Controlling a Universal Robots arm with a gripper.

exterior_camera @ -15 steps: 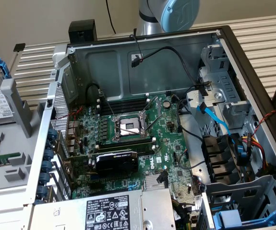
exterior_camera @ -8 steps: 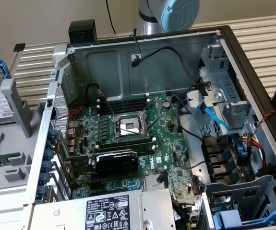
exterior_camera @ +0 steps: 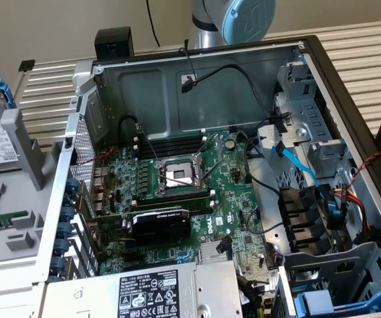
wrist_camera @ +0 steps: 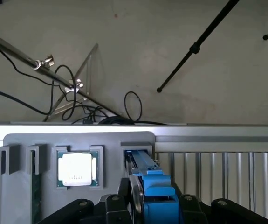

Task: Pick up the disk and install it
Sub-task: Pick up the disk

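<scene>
One disk (wrist_camera: pixel 154 179), blue carrier, on edge in the grey holder (wrist_camera: pixel 78 140), lined up between the fingers (wrist_camera: pixel 124 191) of the gripper (wrist_camera: pixel 150 205). Fingers stood apart, either side of it; contact could not be judged. Unlifted; nothing yet installed in the computer case (exterior_camera: pixel 197 86).

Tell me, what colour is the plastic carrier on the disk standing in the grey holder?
The carrier is bright blue, clearest in the wrist view.

Soft, even light fills the computer case (exterior_camera: pixel 177 86), with darker shadow around its drive bays (exterior_camera: pixel 309 218). In the wrist view the processor chip (wrist_camera: pixel 78 169) glares white; the disk's metal side is dim.
</scene>
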